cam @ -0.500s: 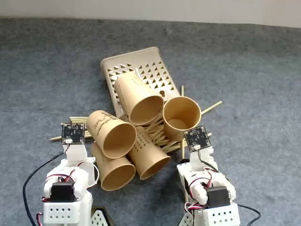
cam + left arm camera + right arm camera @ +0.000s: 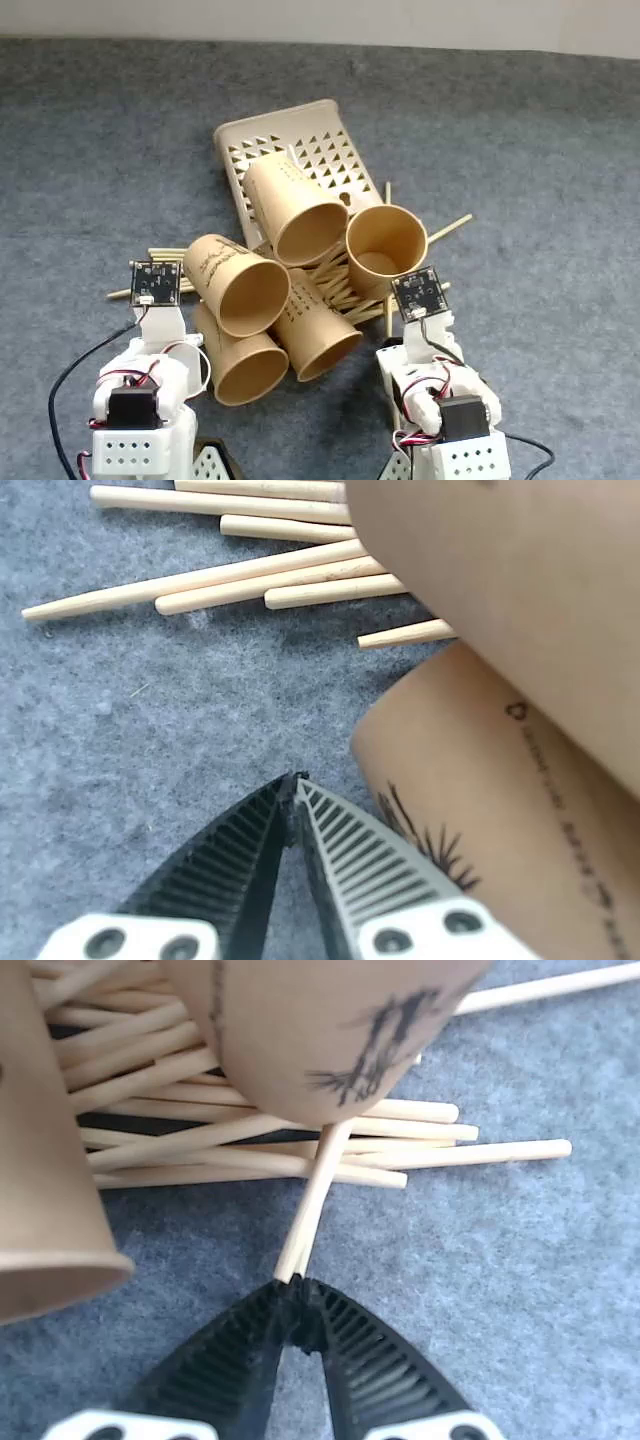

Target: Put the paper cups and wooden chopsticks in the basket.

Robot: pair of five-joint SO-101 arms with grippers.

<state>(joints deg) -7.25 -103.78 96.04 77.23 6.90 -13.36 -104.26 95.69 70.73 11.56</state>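
While my left pincer (image 2: pixel 293 782) and right pincer (image 2: pixel 297 1288) sit closed, empty, 5 paper cups (image 2: pixel 295 205) pin the chopsticks (image 2: pixel 338 280). Pulling 1 could topple cups.

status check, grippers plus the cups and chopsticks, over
Left gripper shut, empty, beside a paper cup. Right gripper shut, chopstick end at its tips. Five cups heaped against the basket, lying over the chopsticks.

No words or numbers can be read. In the left wrist view, one paper cup (image 2: pixel 480 810) bears a dark plant-like drawing, a small heart outline and a line of tiny lettering, too blurred to make out. In the right wrist view, a second paper cup (image 2: pixel 330 1030) carries a dark brush-like mark.
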